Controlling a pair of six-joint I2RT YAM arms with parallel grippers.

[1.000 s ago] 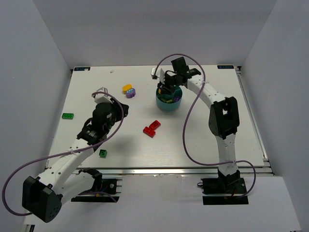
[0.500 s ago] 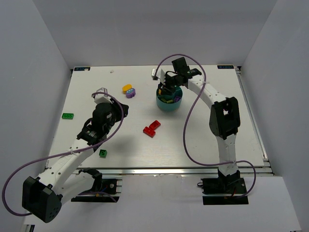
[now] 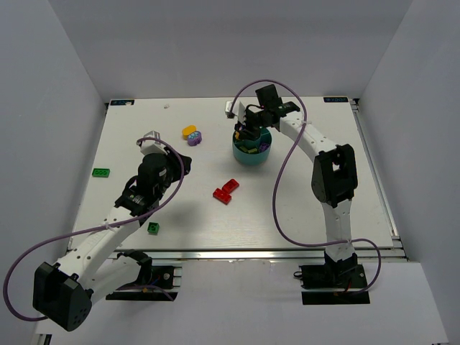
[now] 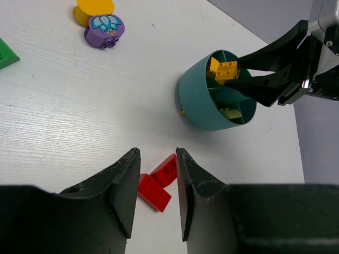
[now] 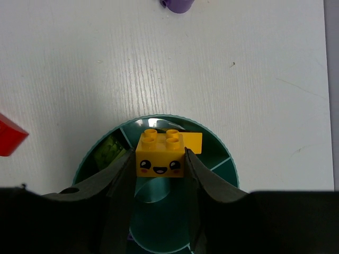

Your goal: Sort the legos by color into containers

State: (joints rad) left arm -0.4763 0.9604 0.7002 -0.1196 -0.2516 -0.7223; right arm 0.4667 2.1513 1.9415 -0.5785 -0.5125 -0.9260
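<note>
My right gripper (image 5: 159, 159) is shut on a yellow brick with a smiling face (image 5: 160, 153) and holds it over the round teal dish (image 5: 216, 143), above a wedge with another yellow piece (image 5: 193, 142). A lime green brick (image 5: 108, 151) lies in the left wedge. In the top view the dish (image 3: 251, 154) sits under the right gripper (image 3: 246, 132). My left gripper (image 4: 158, 174) is open above the table, with two red bricks (image 4: 158, 185) seen between its fingers. The red bricks (image 3: 226, 190) lie mid-table.
A yellow piece (image 3: 189, 131) and a purple flower piece (image 3: 195, 139) lie left of the dish. A green plate (image 3: 101, 172) lies at the far left, a dark green brick (image 3: 154, 228) near the left arm. A small yellow bit (image 4: 183, 111) lies by the dish.
The right gripper with the yellow brick has shifted very slightly over the dish. The left arm has barely moved.
</note>
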